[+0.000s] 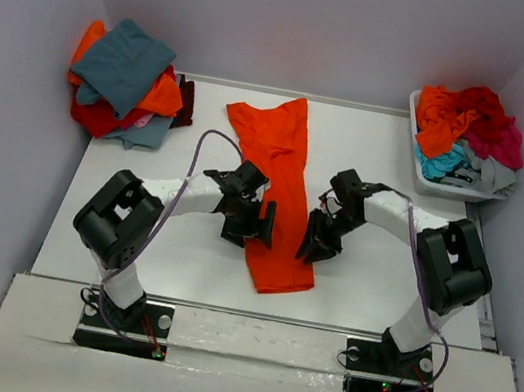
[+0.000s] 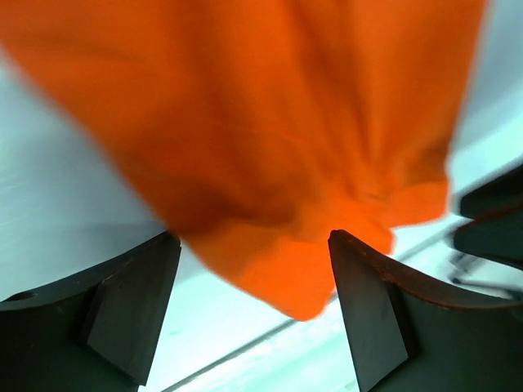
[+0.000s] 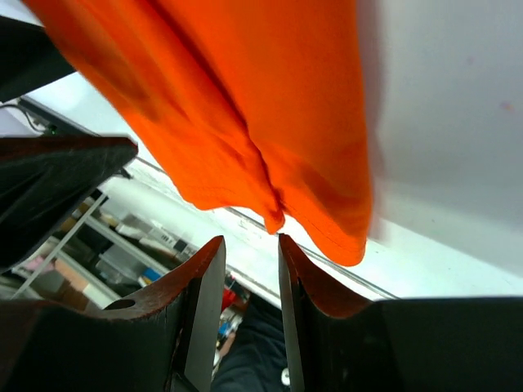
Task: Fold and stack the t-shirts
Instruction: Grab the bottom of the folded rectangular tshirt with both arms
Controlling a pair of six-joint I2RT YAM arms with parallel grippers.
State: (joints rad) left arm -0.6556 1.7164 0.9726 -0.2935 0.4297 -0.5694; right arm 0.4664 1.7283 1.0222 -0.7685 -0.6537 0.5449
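Observation:
A bright orange t-shirt (image 1: 281,194) lies on the white table as a long narrow strip, its near end close to the front edge. My left gripper (image 1: 259,226) hangs at the strip's left edge near that end. It is open wide, and in the left wrist view (image 2: 255,237) the orange cloth's (image 2: 270,122) edge lies between the fingers, ungripped. My right gripper (image 1: 315,240) sits at the strip's right edge. Its fingers stand a small gap apart (image 3: 251,238) with nothing between them, and the orange hem (image 3: 245,98) lies just past the tips.
A stack of folded t-shirts (image 1: 125,81), teal-grey on top with orange and red beneath, sits at the back left. A white bin (image 1: 421,171) at the back right holds crumpled orange, red, magenta, turquoise and grey shirts. Grey walls enclose the table (image 1: 380,278).

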